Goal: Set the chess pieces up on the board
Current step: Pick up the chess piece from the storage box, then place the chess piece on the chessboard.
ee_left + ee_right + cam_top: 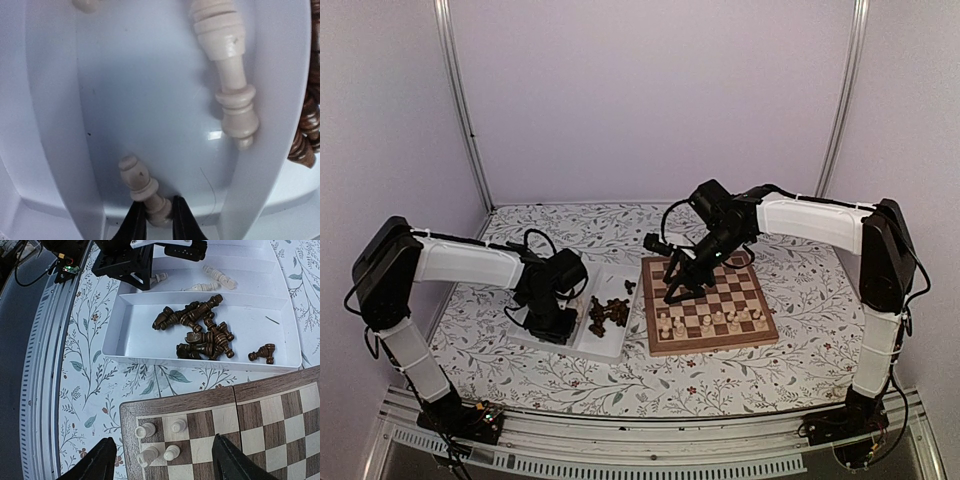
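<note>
My left gripper [159, 215] is down in the left compartment of the white tray [50, 125], shut on the narrow stem of a pale cream chess piece [137, 175] that lies on its side. A longer cream piece [227, 60] lies farther in. My right gripper [164, 440] hangs open and empty over the near-left corner of the board [175, 407], above several cream pieces [145, 430] standing there. From above, cream pieces [710, 322] partly fill the board's [760, 335] two near rows. Dark brown pieces [200, 332] lie heaped in the tray's other compartment.
The tray [610, 345] sits just left of the board on the floral tablecloth [800, 370]. The dark heap [307, 140] shows past the divider beside my left gripper [548, 325]. White walls and metal posts [460, 100] close in the back and sides.
</note>
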`<state>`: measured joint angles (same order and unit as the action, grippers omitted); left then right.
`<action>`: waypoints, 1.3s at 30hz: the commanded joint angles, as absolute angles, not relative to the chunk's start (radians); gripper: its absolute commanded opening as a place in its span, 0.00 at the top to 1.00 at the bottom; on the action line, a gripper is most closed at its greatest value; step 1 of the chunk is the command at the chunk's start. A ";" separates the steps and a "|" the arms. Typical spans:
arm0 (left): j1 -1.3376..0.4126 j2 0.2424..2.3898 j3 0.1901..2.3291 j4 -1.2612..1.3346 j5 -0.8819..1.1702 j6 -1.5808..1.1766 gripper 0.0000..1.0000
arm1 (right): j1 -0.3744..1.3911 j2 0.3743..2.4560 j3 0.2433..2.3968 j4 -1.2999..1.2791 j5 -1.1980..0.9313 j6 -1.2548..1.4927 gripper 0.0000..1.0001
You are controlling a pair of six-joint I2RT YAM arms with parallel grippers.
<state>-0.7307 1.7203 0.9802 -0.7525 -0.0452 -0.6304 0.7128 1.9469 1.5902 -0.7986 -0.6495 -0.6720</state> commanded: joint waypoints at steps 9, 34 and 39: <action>-0.740 1.547 0.925 -0.694 -0.118 -0.397 0.97 | 0.718 1.911 1.670 -0.794 -0.699 -0.630 0.32; -0.951 1.296 0.850 -0.221 -0.008 -0.019 0.95 | 0.769 2.225 1.931 -0.709 -1.209 -0.193 0.30; -0.970 1.324 0.877 -0.220 -0.008 -0.012 0.95 | 0.780 2.246 1.931 -0.691 -1.239 -0.169 0.38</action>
<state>-0.9443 1.3045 0.8383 -0.2504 -0.0177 -0.0338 0.7685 2.2169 1.9175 -0.7208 -1.1751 -0.2035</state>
